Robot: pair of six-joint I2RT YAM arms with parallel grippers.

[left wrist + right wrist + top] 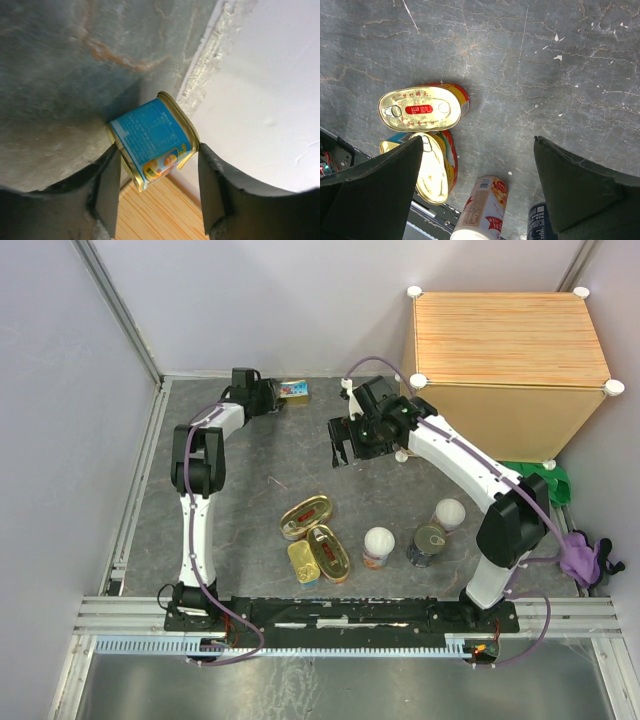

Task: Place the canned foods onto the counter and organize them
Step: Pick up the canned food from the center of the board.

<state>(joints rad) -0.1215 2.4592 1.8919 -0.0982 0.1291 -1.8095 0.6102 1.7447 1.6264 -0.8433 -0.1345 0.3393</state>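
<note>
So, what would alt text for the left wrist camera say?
A small rectangular tin with a blue label sits between the left gripper's two dark fingers, on a grey mottled floor beside a white wall.

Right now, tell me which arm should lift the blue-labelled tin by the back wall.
Left. Its claw straddles the blue-labelled tin, a finger on each side. The right claw hangs open and empty, nearer the counter.
</note>
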